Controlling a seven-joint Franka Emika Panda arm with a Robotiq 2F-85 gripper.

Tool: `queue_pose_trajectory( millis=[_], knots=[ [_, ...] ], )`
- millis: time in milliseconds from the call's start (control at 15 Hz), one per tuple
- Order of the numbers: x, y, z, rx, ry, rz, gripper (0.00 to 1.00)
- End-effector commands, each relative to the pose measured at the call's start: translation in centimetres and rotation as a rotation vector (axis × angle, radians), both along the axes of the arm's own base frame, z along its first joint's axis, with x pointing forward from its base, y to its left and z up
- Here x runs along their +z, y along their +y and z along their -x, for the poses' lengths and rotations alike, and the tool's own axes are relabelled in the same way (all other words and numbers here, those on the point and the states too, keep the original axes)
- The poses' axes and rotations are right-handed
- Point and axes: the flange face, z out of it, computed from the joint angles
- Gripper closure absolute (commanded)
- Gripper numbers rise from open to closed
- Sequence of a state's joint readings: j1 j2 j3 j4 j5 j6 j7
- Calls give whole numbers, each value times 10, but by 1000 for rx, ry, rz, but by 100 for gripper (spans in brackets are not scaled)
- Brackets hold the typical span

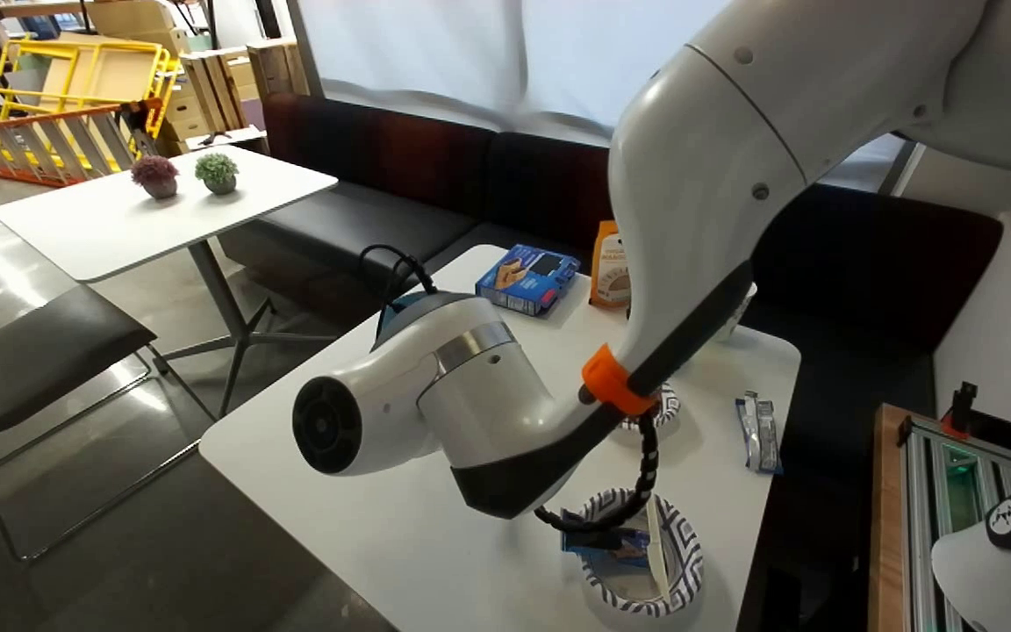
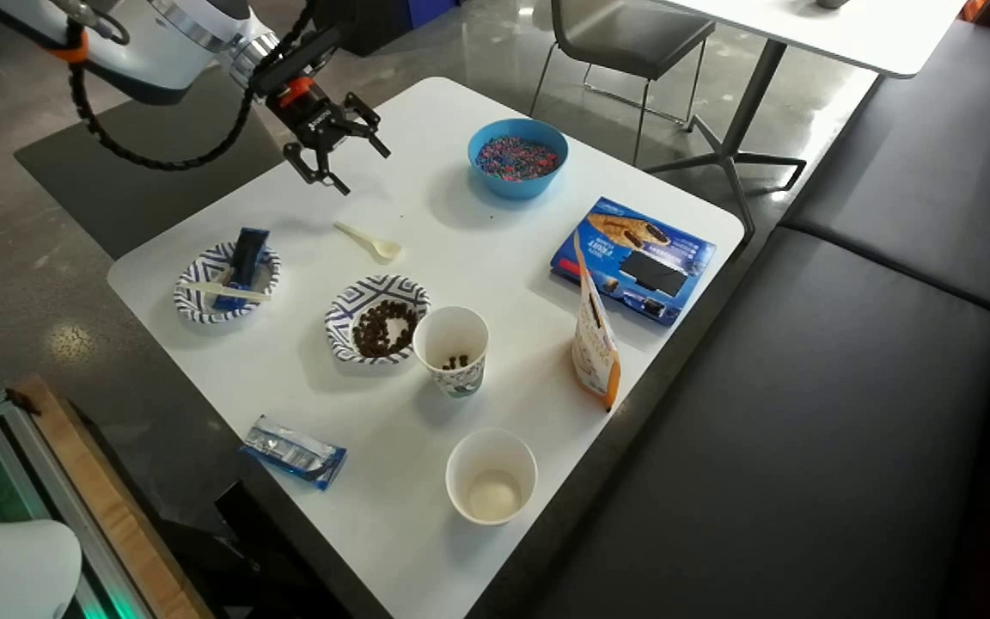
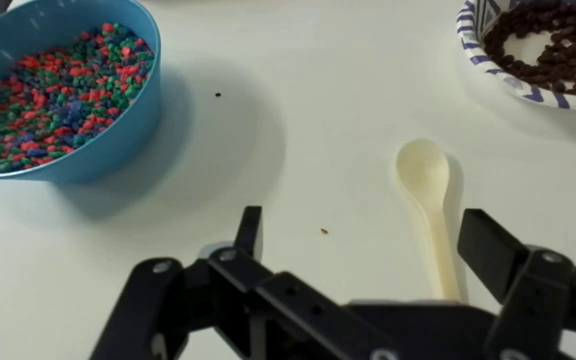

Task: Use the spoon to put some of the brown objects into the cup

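Some brown objects lay in the cup mid-frame; the job seemed unfinished. Upper left, the tool gaped, apart from the spoon.

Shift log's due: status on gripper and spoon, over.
Gripper open, empty. Spoon on table, unheld. A few brown pieces in cup. Nothing seen blocking the grasp.

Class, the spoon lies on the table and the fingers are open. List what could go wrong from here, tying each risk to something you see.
The slim spoon lies flat and, in the wrist view, appears nearer one of the fingers; closing might push it aside.
A cup stands close by the bowl of brown objects, so scooping could knock it over.
The brown objects are small, so some might spill on the way.
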State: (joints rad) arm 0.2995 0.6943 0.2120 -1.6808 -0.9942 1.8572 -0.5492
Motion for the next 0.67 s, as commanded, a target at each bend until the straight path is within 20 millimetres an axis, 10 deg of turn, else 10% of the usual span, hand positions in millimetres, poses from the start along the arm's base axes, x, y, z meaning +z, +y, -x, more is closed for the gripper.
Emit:
queue_pose_trajectory(
  millis=[0,600],
  knots=[
    [-26,1,-1,23,69,25,0],
    [-68,-10,20,22,123,58,0]
  ],
)
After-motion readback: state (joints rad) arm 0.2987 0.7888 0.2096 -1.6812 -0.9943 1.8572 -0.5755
